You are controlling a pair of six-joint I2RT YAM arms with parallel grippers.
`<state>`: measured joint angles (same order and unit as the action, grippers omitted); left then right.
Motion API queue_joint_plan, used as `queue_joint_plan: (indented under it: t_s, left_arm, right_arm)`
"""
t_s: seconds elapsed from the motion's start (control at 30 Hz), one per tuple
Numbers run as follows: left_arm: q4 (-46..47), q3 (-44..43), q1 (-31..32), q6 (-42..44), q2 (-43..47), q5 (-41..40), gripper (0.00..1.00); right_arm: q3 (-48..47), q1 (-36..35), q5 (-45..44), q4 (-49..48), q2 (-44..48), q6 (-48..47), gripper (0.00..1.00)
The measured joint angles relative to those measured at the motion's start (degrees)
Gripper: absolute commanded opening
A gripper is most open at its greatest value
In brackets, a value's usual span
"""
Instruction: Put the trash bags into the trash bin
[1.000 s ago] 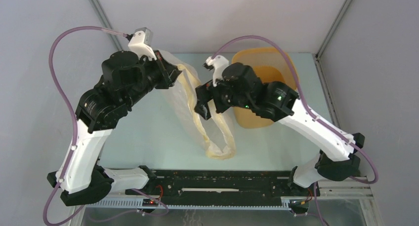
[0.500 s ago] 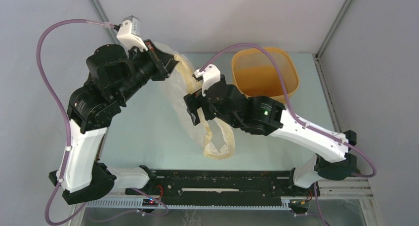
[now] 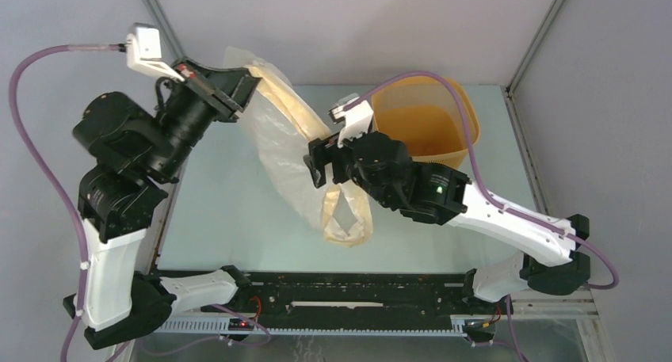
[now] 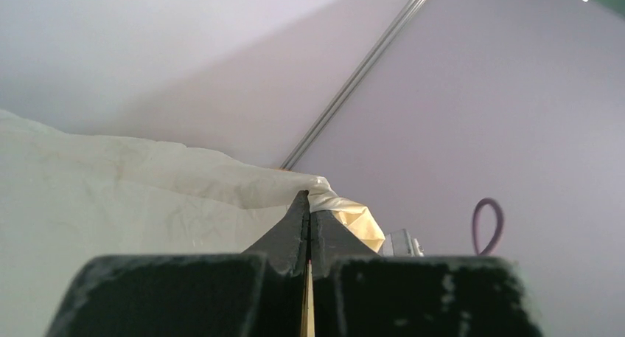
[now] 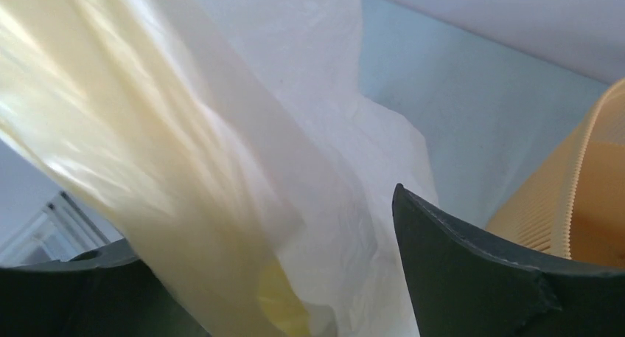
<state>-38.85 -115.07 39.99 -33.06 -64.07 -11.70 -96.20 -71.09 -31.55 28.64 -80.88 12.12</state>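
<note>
Checked all three views. No text, label, brand, number or sign was legible to me on any surface.

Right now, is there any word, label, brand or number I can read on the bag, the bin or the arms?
No readable text in any view.
The trash bag, the trash bin, the left arm and the right arm carry no print.
The circuit boards at the table's near edge are too small to read.
</note>
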Motion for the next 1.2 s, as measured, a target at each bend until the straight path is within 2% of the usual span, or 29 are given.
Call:
queue_joint_plan:
  t_s: [0.13, 0.23, 0.33, 0.4, 0.6, 0.73, 0.93, 1.07, 1.2]
  left_arm:
    - [4.02, -0.11, 0.0, -1.57, 0.76, -0.22, 0.0]
    - [5.84, -0.13, 0.0, -2.95, 1.09, -0.04, 0.0]
    - [6.6, -0.04, -0.02, -4.09, 1.11, 0.61, 0.0]
    - [7.19, 0.26, -0.07, -4.55, 1.14, 2.6, 0.0]
    - [13.57, 0.33, 0.22, -7.65, -0.87, 18.25, 0.01]
    - [16.68, 0.31, 3.54, -9.49, -3.98, 25.31, 0.0]
    - [18.43, -3.37, 9.38, -11.13, -12.28, 30.14, 0.0]
    - [18.8, -7.1, 12.2, -12.41, -18.34, 31.69, 0.0]
    - [19.06, -7.98, 13.44, -13.68, -21.57, 31.98, 0.0]
  right_arm:
    - [1.6, 1.79, 2.03, -3.21, 2.14, 0.83, 0.66]
    - [1.81, 4.66, 4.83, -5.81, 2.62, 2.05, 0.37]
    - [1.84, 8.35, 7.82, -9.79, 2.91, 4.26, 0.12]
    - [1.49, 10.64, 8.98, -11.63, 3.08, 5.79, 0.0]
    - [-6.4, 16.96, 9.81, -11.72, 3.19, 7.78, 0.0]
    - [-10.71, 21.46, 9.66, -11.69, 5.95, 7.89, 0.0]
    - [-13.88, 26.75, 9.99, -9.14, 12.5, 6.21, 0.0]
    - [-18.6, 31.34, 10.86, -2.99, 14.67, 6.21, 0.0]
    - [-20.65, 33.05, 11.1, 3.85, 16.79, 7.63, 0.0]
